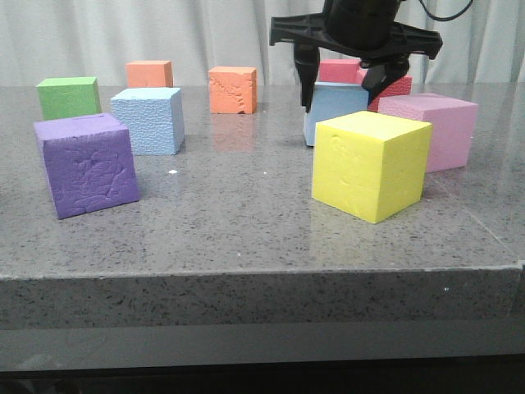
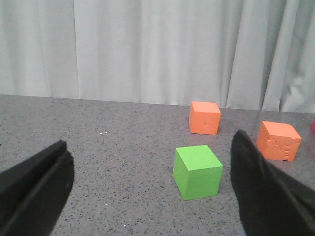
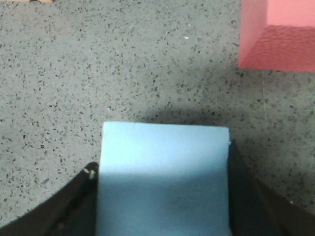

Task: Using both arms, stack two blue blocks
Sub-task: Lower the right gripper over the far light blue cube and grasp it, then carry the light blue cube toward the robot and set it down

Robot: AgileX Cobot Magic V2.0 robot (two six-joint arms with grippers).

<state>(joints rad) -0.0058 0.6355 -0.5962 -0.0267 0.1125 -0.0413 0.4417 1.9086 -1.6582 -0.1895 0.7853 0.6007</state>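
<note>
The pebbly blue block [image 1: 148,121] stands on the table at the left, behind the purple cube [image 1: 86,164]. The smoother blue block [image 1: 332,111] sits at the back right, its lower part hidden behind the yellow cube [image 1: 371,164]. My right gripper [image 1: 338,97] comes down over it, one dark finger against each side. In the right wrist view the block [image 3: 165,137] fills the gap of that gripper [image 3: 161,162]. Whether it rests on the table I cannot tell. My left gripper [image 2: 151,140] is open above bare table, holding nothing, and is out of the front view.
A pink cube [image 1: 431,127] and a red cube [image 1: 394,86] crowd the right gripper. A green cube [image 1: 69,96] and two orange cubes [image 1: 149,73] [image 1: 233,89] stand at the back. The left wrist view shows the green cube [image 2: 197,171] ahead of the fingers.
</note>
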